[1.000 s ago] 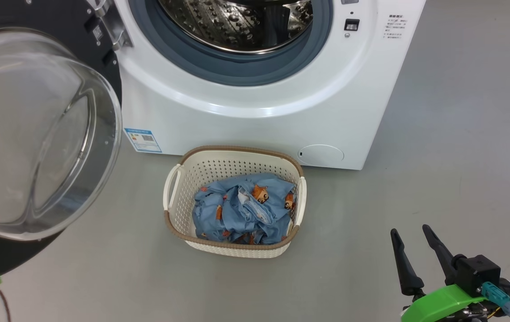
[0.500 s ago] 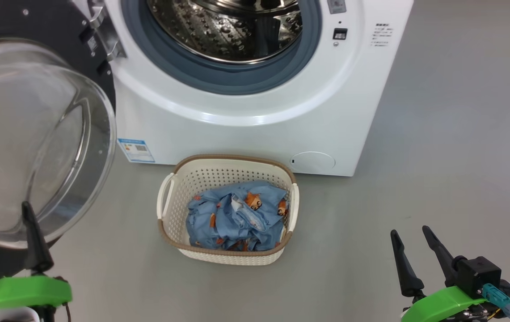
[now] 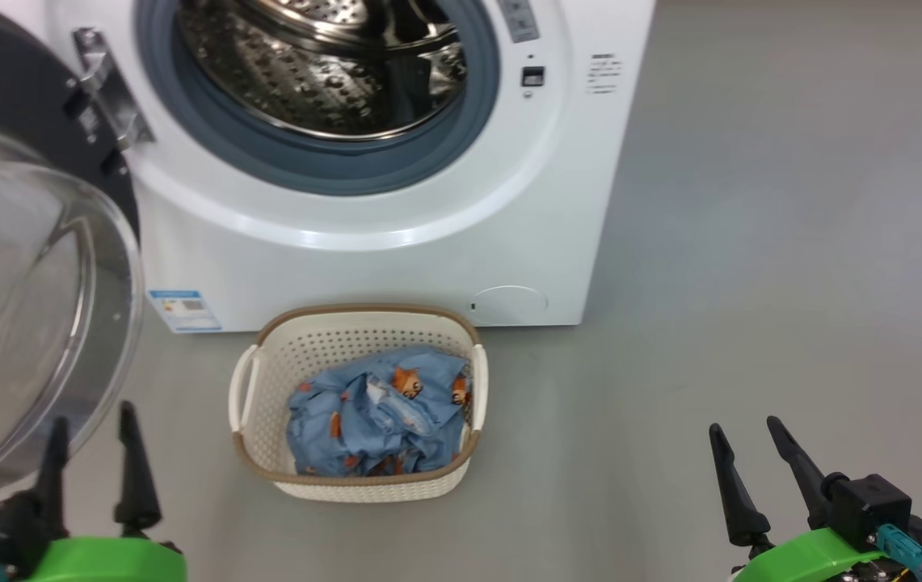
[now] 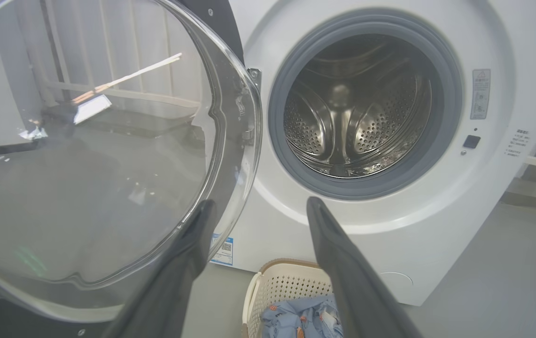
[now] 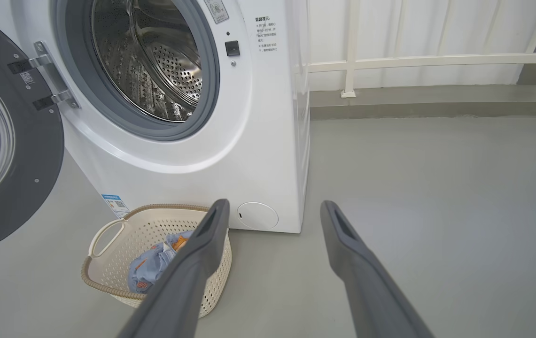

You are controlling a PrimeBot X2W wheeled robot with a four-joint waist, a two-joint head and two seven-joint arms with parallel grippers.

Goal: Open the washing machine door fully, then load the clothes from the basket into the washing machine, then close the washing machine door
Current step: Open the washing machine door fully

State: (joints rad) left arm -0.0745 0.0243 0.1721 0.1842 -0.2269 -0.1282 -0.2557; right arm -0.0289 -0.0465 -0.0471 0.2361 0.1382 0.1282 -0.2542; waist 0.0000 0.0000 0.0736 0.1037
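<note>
Two grippers: both with dark fingers spread apart, holding nothing, low in the head view.
Left gripper [image 3: 90, 420]: at 7 o'clock of the head view, fingers pointing to 12. Tips just beside the lower glass of the washing machine door [image 3: 24, 307]; contact not clear.
Right gripper [image 3: 743, 426]: at 5 o'clock of the head view, over bare grey floor [image 3: 751, 242], well apart from everything.
Door: swung wide on its hinge [image 3: 105, 89], at 12 o'clock from the left gripper. Black rim behind, clear bowl bulging toward the camera.
Basket [image 3: 364, 309]: on the floor between the grippers, at 3 o'clock from the left gripper and 9 o'clock from the right gripper. Close to the foot of the machine front; touching or not, hard to tell.
Basket long axis: from 9 to 3 o'clock, parallel to the machine front, one handle at each end.
Clothes [image 3: 376, 416]: blue bundle with orange animal print, heaped inside the basket, nearer its 3 o'clock end.
Washing machine [image 3: 380, 259]: white front, open drum mouth [image 3: 323, 73] at 12 o'clock from the basket, higher up.
Nearer arm: likely the left, going by the head view; shorter sideways reach to the bundle.
Step in hand: probably door-opening done, first reach for the clothes next.
Needed for the reach: a swing toward 3 o'clock and down into the basket, away from the glass bowl.
Risk: left fingers clipping the door glass on the way.
</note>
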